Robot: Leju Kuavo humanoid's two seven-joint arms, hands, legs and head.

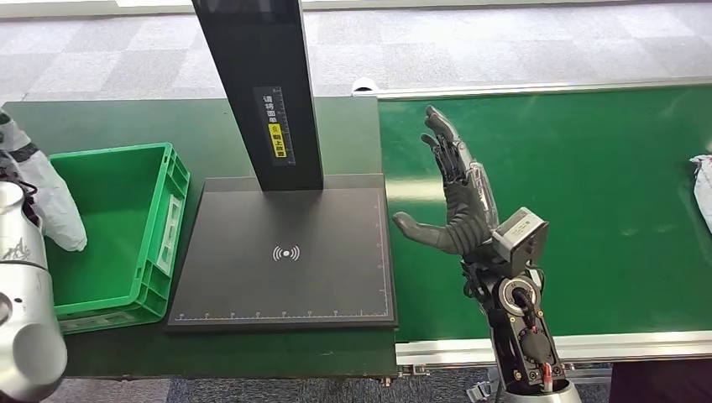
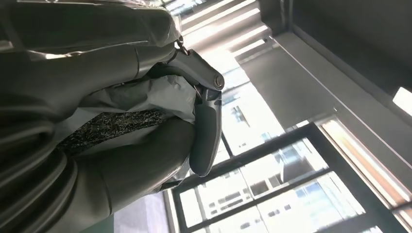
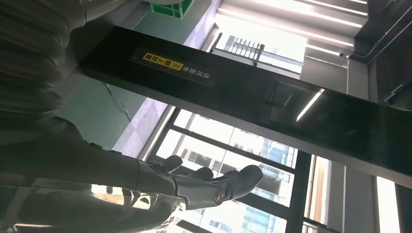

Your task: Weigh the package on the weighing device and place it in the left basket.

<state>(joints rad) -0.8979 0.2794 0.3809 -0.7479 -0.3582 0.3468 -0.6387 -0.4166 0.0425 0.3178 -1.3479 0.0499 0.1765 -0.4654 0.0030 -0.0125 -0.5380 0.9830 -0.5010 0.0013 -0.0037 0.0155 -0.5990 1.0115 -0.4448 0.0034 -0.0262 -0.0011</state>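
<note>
My left hand [image 1: 18,151] holds a white-grey plastic package [image 1: 60,210] at the far left, hanging over the inside of the green basket [image 1: 164,220]. In the left wrist view the hand [image 2: 131,170] grips the crinkled package [image 2: 160,94], with a dark finger [image 2: 206,126] wrapped over it. The black weighing platform [image 1: 285,252] with its tall black column [image 1: 260,84] lies bare beside the basket. My right hand [image 1: 458,201] stands upright and open, fingers spread, just right of the platform over the green belt; its fingers [image 3: 214,187] hold nothing.
A green conveyor belt [image 1: 588,193] runs to the right, with another white package [image 1: 704,189] at its far right edge. The dark green table [image 1: 109,126] carries basket and scale. The scale column [image 3: 252,102] crosses the right wrist view.
</note>
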